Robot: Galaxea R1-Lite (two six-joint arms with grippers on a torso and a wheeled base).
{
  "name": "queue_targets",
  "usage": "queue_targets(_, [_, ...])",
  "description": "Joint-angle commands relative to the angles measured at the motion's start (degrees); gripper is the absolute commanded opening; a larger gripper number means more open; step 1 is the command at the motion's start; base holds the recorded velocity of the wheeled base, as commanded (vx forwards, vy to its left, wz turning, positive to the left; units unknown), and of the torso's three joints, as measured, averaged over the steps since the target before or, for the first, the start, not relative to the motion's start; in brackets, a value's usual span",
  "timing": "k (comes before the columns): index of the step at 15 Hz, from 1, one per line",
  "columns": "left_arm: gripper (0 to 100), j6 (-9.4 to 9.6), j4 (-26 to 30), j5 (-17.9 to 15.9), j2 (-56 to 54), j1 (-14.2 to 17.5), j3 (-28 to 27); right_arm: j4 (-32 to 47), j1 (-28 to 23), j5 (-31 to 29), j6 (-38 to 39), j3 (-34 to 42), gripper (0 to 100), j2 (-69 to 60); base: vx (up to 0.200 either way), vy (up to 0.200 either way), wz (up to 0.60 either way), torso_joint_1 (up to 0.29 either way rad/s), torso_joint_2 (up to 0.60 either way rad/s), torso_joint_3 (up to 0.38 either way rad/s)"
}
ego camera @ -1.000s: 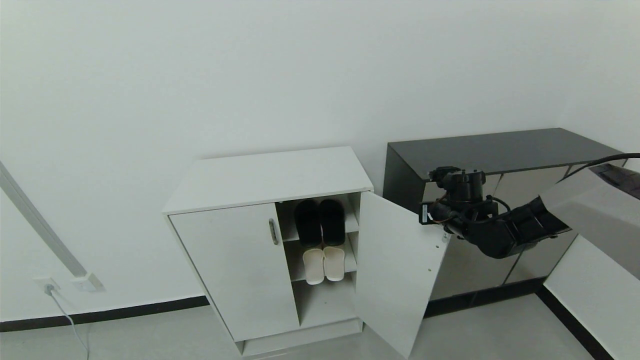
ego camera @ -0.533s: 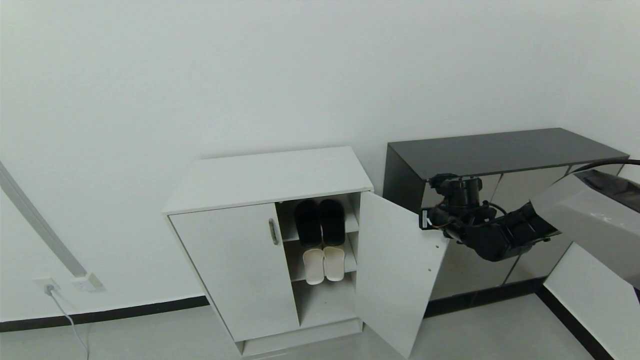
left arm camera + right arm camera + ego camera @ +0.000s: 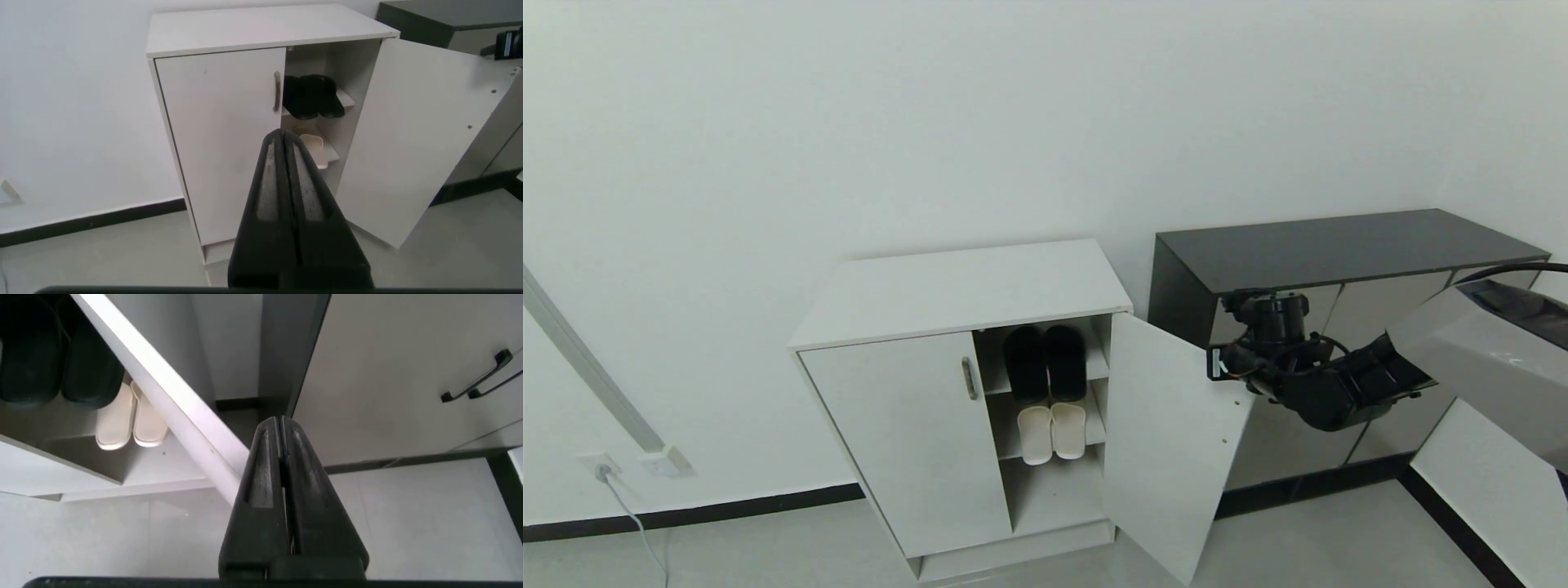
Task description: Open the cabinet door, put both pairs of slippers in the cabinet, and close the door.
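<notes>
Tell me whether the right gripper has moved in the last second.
Yes. In the head view the right gripper has dropped slightly: its wrist now sits below the top edge of the black sideboard.

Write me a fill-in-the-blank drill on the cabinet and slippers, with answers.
The white slippers lie on the shelf directly ____ the black slippers.
The right door stands ____, while the left door is closed.
The cabinet holds ____ pairs of slippers.
Missing words: below; open; two.

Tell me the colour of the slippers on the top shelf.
The slippers are black, clearest in head view.
</notes>
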Motion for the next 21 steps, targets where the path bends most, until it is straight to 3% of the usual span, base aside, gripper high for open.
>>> queue_targets(1, [0, -0.03, 0.0, 0.0, 0.0, 0.0, 0.0, 0.0, 0.1, 0.0, 0.0, 0.5, 0, -0.2, 0.000, 0.000, 0.00, 0.000, 0.00, 0.000])
queue_targets(5, [0, -0.03, 0.0, 0.0, 0.0, 0.0, 0.0, -0.3, 1.7, 0.0, 0.1, 3.2, 0, -2.3, 0.000, 0.000, 0.00, 0.000, 0.00, 0.000])
queue_targets(14, [0, -0.12, 0.0, 0.0, 0.0, 0.0, 0.0, -1.5, 14.3, 0.1, 2.6, 14.0, 0, -13.6, 0.000, 0.000, 0.00, 0.000, 0.00, 0.000])
queue_targets(21, [0, -0.21, 0.0, 0.0, 0.0, 0.0, 0.0, -9.9, 17.6, 0.1, -0.3, 18.2, 0, -13.8, 0.000, 0.000, 0.00, 0.000, 0.00, 0.000])
